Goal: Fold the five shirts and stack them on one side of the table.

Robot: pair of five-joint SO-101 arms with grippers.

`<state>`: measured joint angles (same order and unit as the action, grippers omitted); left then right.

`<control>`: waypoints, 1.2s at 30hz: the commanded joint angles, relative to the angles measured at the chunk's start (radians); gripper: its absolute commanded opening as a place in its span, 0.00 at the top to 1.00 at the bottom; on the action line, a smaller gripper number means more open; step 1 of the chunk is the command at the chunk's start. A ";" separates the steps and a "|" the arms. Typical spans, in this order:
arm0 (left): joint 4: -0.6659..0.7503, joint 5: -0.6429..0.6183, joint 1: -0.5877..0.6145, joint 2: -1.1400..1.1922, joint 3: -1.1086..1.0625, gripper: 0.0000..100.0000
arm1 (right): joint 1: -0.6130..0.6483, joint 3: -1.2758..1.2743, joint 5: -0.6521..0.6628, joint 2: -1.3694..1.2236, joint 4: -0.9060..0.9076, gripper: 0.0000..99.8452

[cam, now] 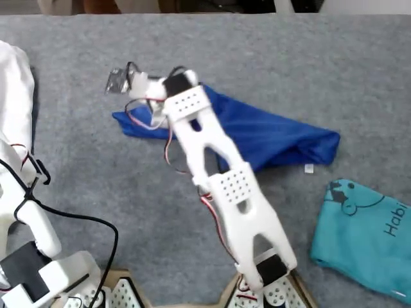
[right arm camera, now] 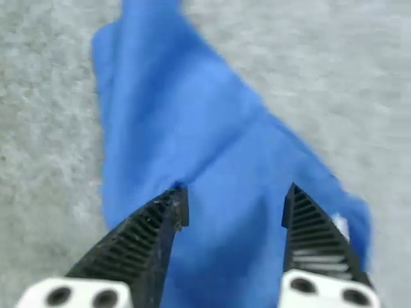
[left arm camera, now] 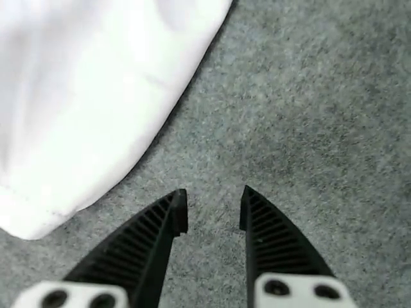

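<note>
Right gripper (right arm camera: 236,192) hangs wide open and empty over the crumpled blue shirt (right arm camera: 192,115) near the middle of the table (cam: 308,64), so folding it seems barely begun, and the next move likely calls for pinching an edge.

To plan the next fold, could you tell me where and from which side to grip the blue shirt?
Probably the narrow end of the blue shirt, from above: it lies flat as a long bunched strip, and the open right hand is near there.
</note>
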<state>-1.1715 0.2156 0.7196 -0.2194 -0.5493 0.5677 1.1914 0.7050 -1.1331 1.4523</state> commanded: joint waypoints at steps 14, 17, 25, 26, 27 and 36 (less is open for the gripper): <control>0.011 -0.005 -0.011 -0.038 -0.002 0.85 | -0.120 0.004 -0.006 0.079 0.071 1.00; 0.011 -0.005 -0.011 -0.038 -0.002 0.85 | -0.189 0.004 -0.005 0.143 0.117 1.00; 0.011 -0.005 -0.012 -0.038 -0.002 0.85 | -0.415 -0.004 0.015 0.236 0.288 1.00; 0.011 -0.005 -0.012 -0.038 -0.002 0.85 | -0.450 -0.005 0.028 0.229 0.304 1.00; 0.011 -0.005 -0.014 -0.038 -0.002 0.85 | -0.484 -0.005 0.038 0.222 0.318 1.00; 0.015 -0.049 -0.244 -0.038 0.009 0.85 | -0.708 -0.272 0.046 0.269 0.333 1.00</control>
<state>-1.1715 0.2094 0.5738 -0.2194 -0.5493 -0.0783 1.0226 0.7373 -0.9751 1.7683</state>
